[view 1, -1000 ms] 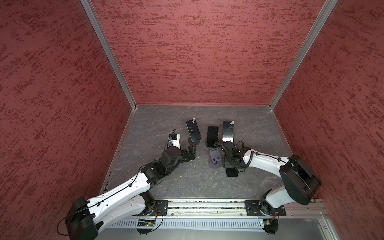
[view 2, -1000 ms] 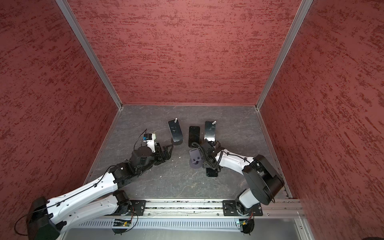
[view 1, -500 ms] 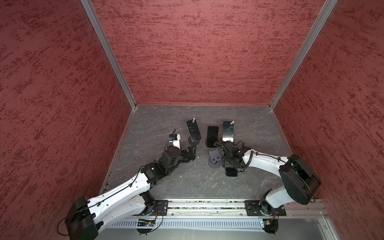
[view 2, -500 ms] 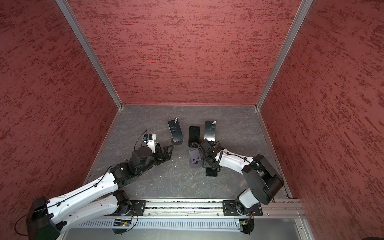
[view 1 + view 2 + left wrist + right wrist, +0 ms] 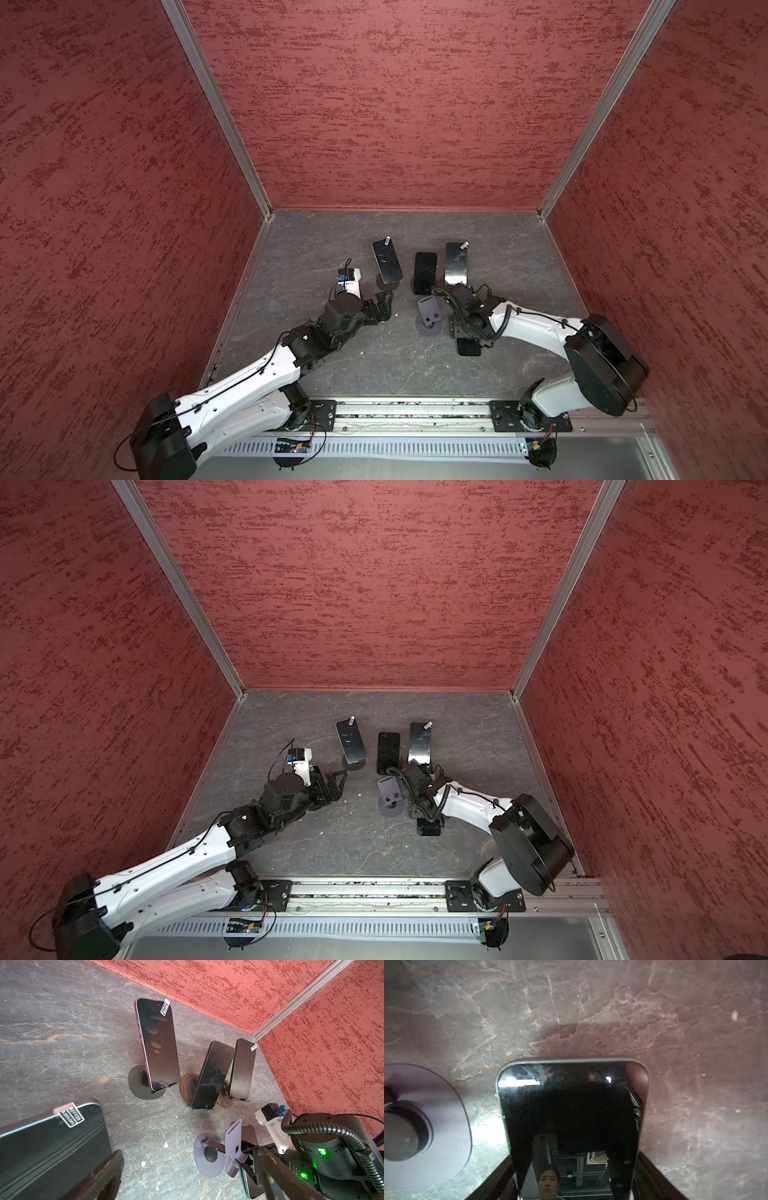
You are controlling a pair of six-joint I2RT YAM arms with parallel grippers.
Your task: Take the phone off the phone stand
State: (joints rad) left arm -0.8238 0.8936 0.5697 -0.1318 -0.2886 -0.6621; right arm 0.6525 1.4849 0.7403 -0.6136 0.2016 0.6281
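right tool (image 5: 463,334) holding a dark phone (image 5: 571,1109), low by the table (image 5: 374,365), just beside the purple stand (image 5: 429,309), left tool (image 5: 385,305) wide open

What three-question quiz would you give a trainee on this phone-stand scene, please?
1. True or false: the lilac stand beside the right gripper has a phone on it.
2. The middle phone of the back row stands on: A a wooden base; B a lilac base; C the bare table.
3. Fill in: the right gripper is shut on a ____.
Key: 1 false, it is empty; 2 A; 3 phone.
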